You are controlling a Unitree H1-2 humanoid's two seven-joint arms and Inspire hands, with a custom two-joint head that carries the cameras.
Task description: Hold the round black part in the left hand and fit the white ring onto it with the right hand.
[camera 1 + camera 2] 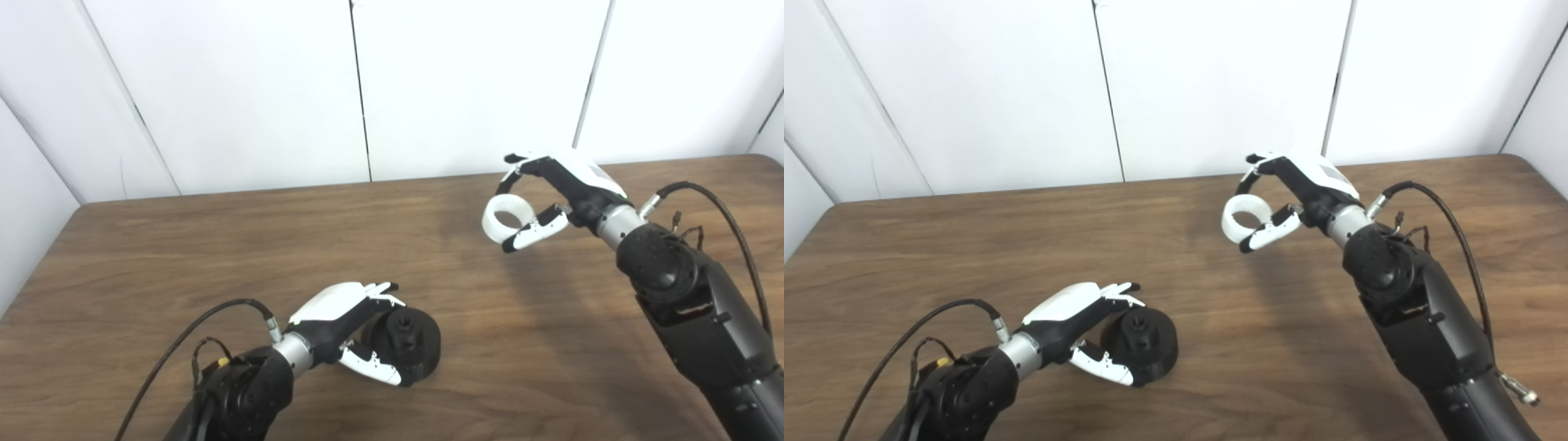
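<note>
While the round black part (pixel 404 349) sits at the near left of the desk (pixel 184 257), the left hand (pixel 349 331) is clamped around it. Well apart, far right and raised, the right hand (pixel 551 196) pinches the white ring (pixel 507 219). Both grasps look done; carrying the ring over and fitting it remain.

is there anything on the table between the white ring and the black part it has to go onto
Nothing visible. The right hand holds the white ring up over the table; the left hand grips the round black part near the front. Only bare wood lies between them.
</note>
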